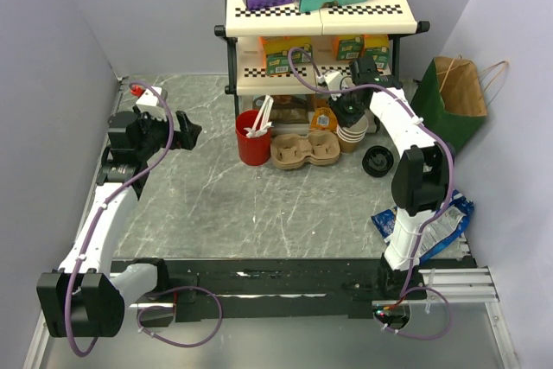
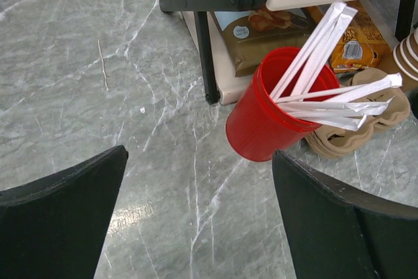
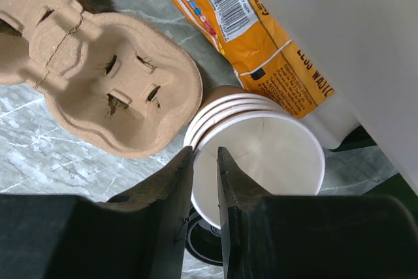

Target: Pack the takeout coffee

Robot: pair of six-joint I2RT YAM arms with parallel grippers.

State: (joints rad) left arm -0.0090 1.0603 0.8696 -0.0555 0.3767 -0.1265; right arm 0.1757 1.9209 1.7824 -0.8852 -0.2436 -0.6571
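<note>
Early stage | right hand (image 3: 204, 161) astride top cup's rim in stack of pale cups (image 1: 352, 136) | left hand (image 2: 196, 213) open, idle | carrier (image 1: 304, 149) unfilled | black lid (image 1: 378, 161) on worktop (image 1: 259, 205)

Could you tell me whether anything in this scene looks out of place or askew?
Yes: a black lid lies alone on the table right of the stacked paper cups, on no cup. The right claw straddles the top cup's rim. The red cup looks tilted, though that may be camera angle.

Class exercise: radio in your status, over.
Left gripper open, near red cup. Right gripper astride rim of top pale cup, grip unclear. Lidded coffee not seen.
</note>
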